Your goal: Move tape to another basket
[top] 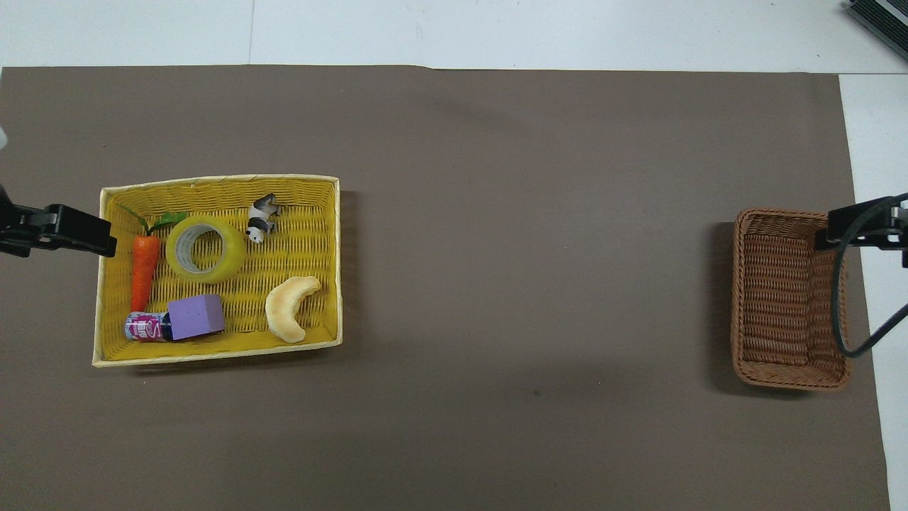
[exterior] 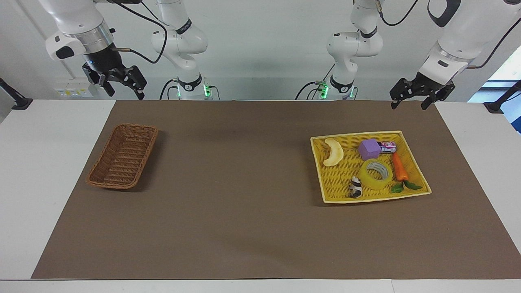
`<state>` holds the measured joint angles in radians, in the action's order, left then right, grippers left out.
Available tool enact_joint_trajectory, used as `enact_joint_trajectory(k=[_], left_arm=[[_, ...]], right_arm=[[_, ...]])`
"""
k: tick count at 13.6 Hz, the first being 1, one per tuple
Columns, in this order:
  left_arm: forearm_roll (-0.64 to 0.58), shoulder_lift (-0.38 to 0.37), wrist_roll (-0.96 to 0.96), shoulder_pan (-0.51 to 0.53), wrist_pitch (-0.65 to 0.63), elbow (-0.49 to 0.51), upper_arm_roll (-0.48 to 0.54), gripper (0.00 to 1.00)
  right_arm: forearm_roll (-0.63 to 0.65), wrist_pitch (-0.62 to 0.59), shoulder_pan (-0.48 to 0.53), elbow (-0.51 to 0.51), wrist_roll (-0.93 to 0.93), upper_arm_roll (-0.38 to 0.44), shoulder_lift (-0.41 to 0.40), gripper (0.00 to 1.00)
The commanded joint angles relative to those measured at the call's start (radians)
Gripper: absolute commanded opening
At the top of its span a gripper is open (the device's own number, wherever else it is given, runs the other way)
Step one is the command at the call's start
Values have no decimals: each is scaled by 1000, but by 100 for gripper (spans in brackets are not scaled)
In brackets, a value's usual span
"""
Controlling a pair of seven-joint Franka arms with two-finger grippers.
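Facing view: I see the left end effector (exterior: pixel 408 104) and right end effector (exterior: pixel 123 92) raised, fingers spread wide, holding nothing. Overhead view: the tape (top: pixel 206 248) lies in the yellow tray (top: pixel 213 353), well apart from the basket (top: pixel 789 379).

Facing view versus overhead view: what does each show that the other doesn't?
Only the facing view shows much of both arms, with the left pincer and right pincer open, raised near the robots' edge of the table. Only the overhead view looks straight down the tape core; both show the basket floor bare. Both show the tape in the yellow tray, beside the carrot, and the basket at the right arm's end.
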<state>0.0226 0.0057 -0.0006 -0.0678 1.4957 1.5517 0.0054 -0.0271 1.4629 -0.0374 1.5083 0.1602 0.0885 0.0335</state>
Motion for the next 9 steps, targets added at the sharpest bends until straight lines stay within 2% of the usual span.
enact_joint_trajectory(k=[1,9], left_arm=[[-10,-35,-1,40,90,108,-2,100],[-9,-20,-1,79,424,396,-2,100]], right_arm=[[10,17,8,13,-13,-7,14,100],[9,17,8,13,-13,-7,14,100]])
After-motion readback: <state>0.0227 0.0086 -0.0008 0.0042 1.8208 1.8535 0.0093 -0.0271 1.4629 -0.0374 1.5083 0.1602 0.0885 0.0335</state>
